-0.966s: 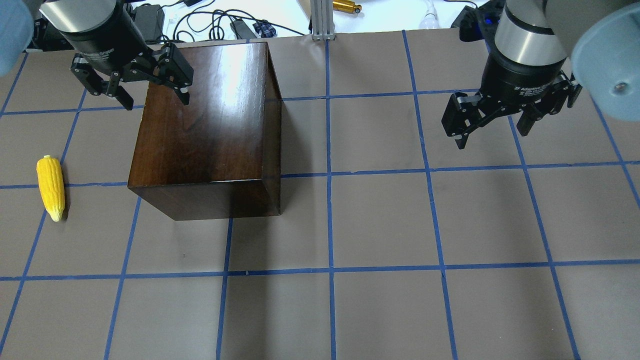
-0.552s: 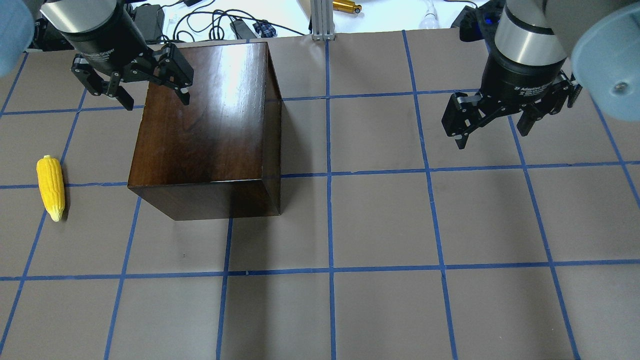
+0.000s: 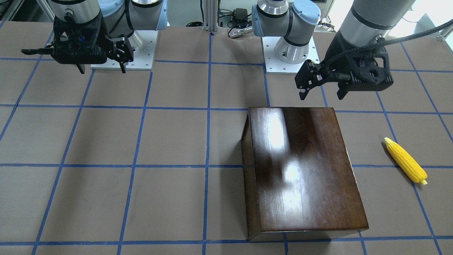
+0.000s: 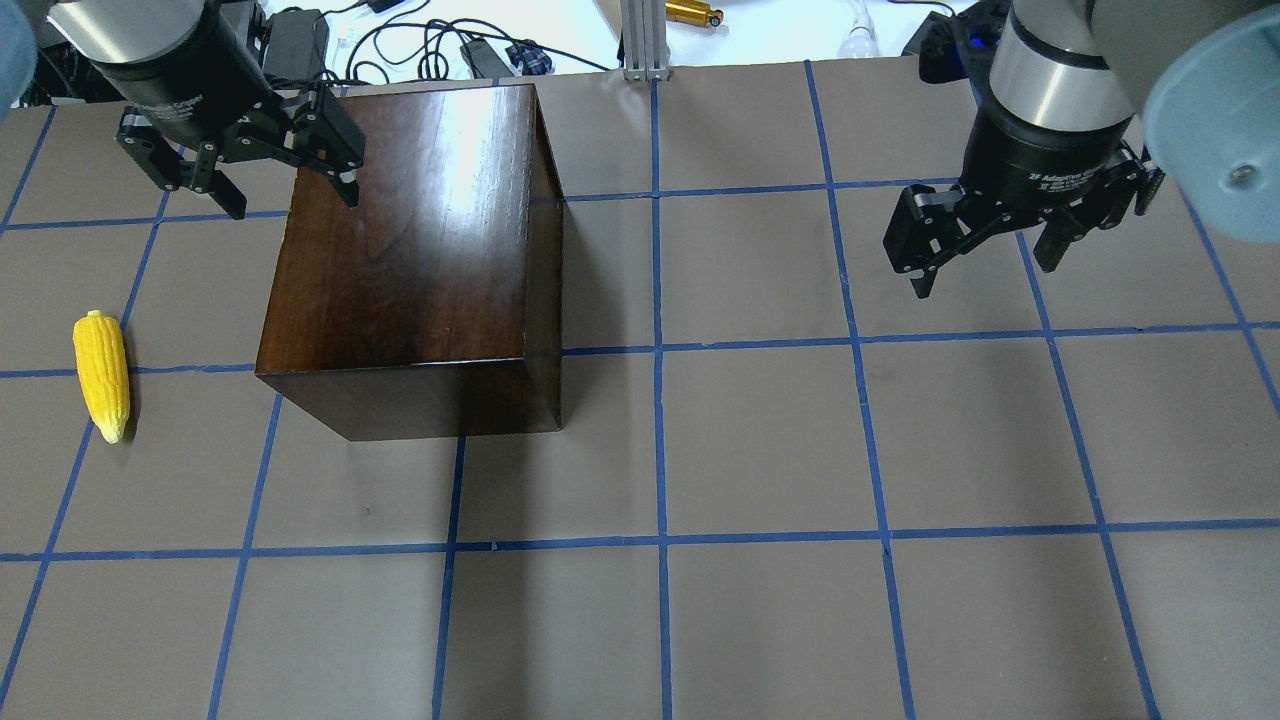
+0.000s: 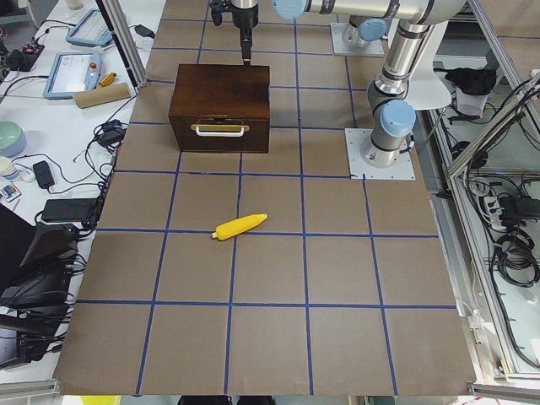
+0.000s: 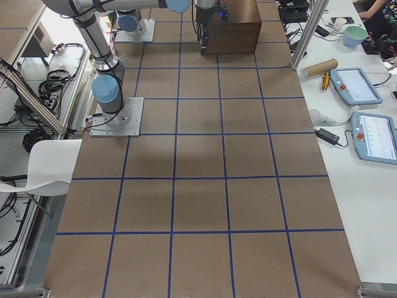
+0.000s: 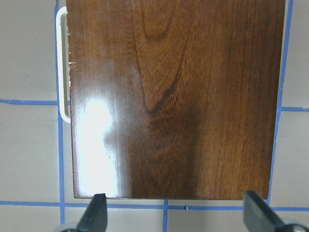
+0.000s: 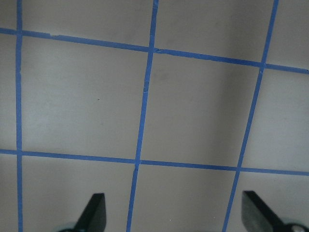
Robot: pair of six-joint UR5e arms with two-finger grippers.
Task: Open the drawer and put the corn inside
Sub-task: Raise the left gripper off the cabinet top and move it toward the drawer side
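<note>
The glossy dark-brown box (image 4: pixel 420 250) stands left of centre, and the left wrist view shows its top (image 7: pixel 174 96). Its drawer (image 5: pixel 221 133) is closed in the box's left-facing side. The drawer's light handle (image 7: pixel 62 63) sticks out at that edge. The yellow corn (image 4: pixel 102 375) lies on the table left of the box, also seen in the front view (image 3: pixel 406 160). My left gripper (image 4: pixel 290 200) is open and empty, high over the box's far-left corner (image 3: pixel 322 95). My right gripper (image 4: pixel 985 275) is open and empty above bare table at the far right (image 3: pixel 102 70).
The brown table cover carries a blue tape grid (image 4: pixel 658 350). Cables and power bricks (image 4: pixel 430 40), an aluminium post (image 4: pixel 645 40) and a brass cylinder (image 4: pixel 693 12) lie beyond the far edge. Tablets (image 5: pixel 72 74) sit on the side bench.
My left gripper has shifted a little to the left and towards the far edge, still open. The right gripper, box and corn have not moved.
</note>
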